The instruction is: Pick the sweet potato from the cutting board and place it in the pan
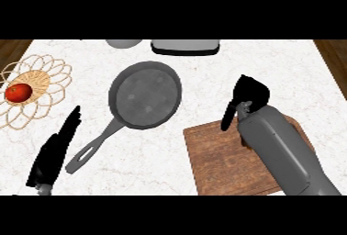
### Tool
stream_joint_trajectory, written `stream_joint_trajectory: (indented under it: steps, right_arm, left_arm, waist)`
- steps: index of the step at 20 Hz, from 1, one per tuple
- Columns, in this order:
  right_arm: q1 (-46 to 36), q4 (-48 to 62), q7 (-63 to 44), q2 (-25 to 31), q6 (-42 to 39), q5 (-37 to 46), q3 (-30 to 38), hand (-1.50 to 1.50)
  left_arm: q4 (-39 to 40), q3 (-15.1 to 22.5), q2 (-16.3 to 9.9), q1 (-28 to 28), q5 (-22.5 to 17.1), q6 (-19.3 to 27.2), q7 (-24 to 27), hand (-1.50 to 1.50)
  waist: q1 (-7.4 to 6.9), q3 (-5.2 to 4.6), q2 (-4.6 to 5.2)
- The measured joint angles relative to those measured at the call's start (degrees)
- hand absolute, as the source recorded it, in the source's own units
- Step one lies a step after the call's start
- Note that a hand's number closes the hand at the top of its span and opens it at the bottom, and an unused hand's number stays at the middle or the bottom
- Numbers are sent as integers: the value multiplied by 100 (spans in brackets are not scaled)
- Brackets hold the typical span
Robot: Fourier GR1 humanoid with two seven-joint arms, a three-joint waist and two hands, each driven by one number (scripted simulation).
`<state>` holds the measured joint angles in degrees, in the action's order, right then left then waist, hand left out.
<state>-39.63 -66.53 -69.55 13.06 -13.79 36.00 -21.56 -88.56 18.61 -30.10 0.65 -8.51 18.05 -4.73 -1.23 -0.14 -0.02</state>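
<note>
We saw the right hand (249,94) raised above the far edge of the cutting board (224,158), its fingers curled inward. The sweet potato showed only partly on the board, so we judged it to be lying under the right forearm, though we could not see all of it. The left hand (58,144) rested with straight fingers near the desk's (203,73) left side, close to the handle of the frying pan (144,95). We took the carrying step to be still to come: the next move would call for bringing the right hand to the sweet potato on the board and grasping it. A tomato (19,92) lay in a wire basket (51,75) apart
</note>
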Motion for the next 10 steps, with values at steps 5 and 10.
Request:
stream_joint_trajectory:
  steps: [5,10]
  right_arm:
    - [-215,586,-2,-258,-162,25,109,-150]
    - [-329,1068,-6,-468,-251,143,205,-150]
  left_arm:
    - [-61,-42,-1,57,34,0,-29,0]
    - [-64,-134,-20,70,35,-43,-44,0]
  waist:
    - [21,3,-3]
    - [53,4,-9]
